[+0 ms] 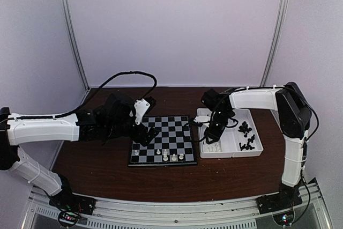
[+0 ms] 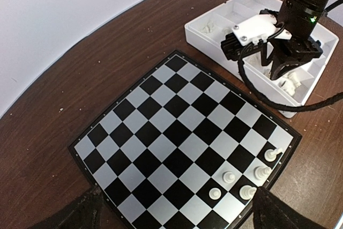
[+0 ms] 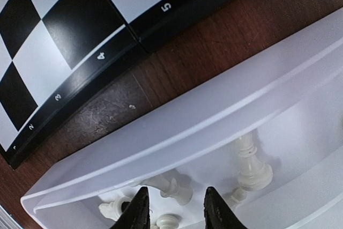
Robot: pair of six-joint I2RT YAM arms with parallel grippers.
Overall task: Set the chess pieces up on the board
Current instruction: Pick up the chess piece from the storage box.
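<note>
The board (image 1: 161,139) lies mid-table, with several white chess pieces (image 1: 173,156) on its near rows. They show at the board's right corner in the left wrist view (image 2: 247,191). My left gripper (image 1: 150,134) hovers over the board's left part, open and empty, its fingers (image 2: 272,213) wide apart. My right gripper (image 1: 211,138) is open and empty, with its fingertips (image 3: 140,210) low in the tray's left compartment, just above loose white pieces (image 3: 172,186). The black pieces (image 1: 245,135) lie in the tray's right compartment.
The white two-compartment tray (image 1: 256,150) stands right of the board, with its near wall (image 3: 187,132) between my right gripper and the board edge (image 3: 80,81). A black cable loops behind the left arm (image 1: 131,73). Grey walls enclose the back and sides of the table.
</note>
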